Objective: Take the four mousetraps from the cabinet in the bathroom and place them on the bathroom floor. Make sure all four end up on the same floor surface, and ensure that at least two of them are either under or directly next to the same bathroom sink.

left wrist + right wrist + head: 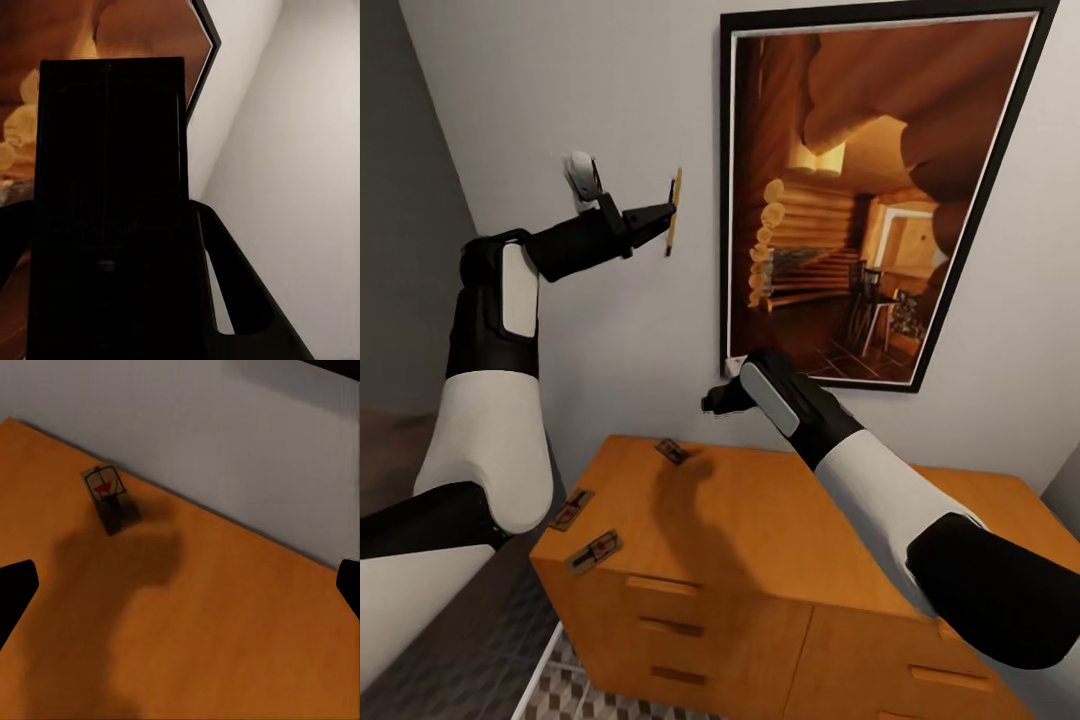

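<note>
The orange-brown cabinet (760,540) stands against the wall with three mousetraps on its top: one near the back edge (671,451) and two at the left front corner (570,509) (594,551). Another mousetrap (674,208) is held edge-on high up by the wall, with my left gripper (663,213) shut on it; in the left wrist view it is a dark slab (112,210) between the fingers (232,292). My right gripper (715,400) hovers open above the cabinet's back. In the right wrist view the back mousetrap (105,487) lies ahead of the gripper (180,589), apart from it.
A large black-framed painting (860,190) hangs on the wall above the cabinet. A small white fixture (582,175) is on my left wrist. Cube-patterned floor tiles (565,690) show to the cabinet's left front.
</note>
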Controlling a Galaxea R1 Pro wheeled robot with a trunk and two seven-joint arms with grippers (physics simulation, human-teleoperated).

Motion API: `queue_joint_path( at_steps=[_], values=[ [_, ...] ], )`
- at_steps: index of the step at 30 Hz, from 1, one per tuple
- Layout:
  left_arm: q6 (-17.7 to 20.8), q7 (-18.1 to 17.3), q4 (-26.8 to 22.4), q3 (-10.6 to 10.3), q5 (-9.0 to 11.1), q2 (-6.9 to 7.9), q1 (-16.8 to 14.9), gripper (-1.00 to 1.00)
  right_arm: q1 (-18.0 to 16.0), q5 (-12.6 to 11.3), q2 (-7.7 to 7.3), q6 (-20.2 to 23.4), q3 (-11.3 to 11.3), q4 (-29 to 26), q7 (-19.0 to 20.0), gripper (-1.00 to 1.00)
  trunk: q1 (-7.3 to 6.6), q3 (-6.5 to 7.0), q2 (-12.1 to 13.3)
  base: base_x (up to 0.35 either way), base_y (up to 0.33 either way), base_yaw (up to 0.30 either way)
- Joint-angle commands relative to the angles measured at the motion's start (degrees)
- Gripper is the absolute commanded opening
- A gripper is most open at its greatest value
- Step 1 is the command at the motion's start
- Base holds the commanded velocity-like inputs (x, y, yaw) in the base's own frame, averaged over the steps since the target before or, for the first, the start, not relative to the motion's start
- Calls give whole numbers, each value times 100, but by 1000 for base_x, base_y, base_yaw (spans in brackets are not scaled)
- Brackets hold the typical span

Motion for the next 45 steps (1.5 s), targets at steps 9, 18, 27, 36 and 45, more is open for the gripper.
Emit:
queue_joint_path(
  at_steps=[9, 18, 27, 36, 45],
  values=[
    [6, -39, 7, -182, -24, -7, 5, -100, -111, -65, 38, 13, 78, 398, -64, 100, 4, -12, -10, 17, 0, 0],
    [13, -39, 8, -250, -24, -50, 74, -100, -478, -64, 44, 9, 503, 1084, -308, 100, 4, -12, -10, 0, 0, 0],
    [14, -39, 5, -340, -8, -51, 119, -100, -468, -63, 44, 4, 538, 1030, -332, 100, 4, -12, -10, 121, 0, 0],
    [22, -39, -21, -337, -6, -42, 133, -100, -455, -52, 44, -8, 537, 944, -329, 100, 4, -12, -10, 15, 0, 69],
    [21, -39, -10, -337, -6, -40, 133, -100, -450, -51, 44, -4, 543, 772, -329, 100, 4, -12, -10, 0, 0, 272]
  ],
)
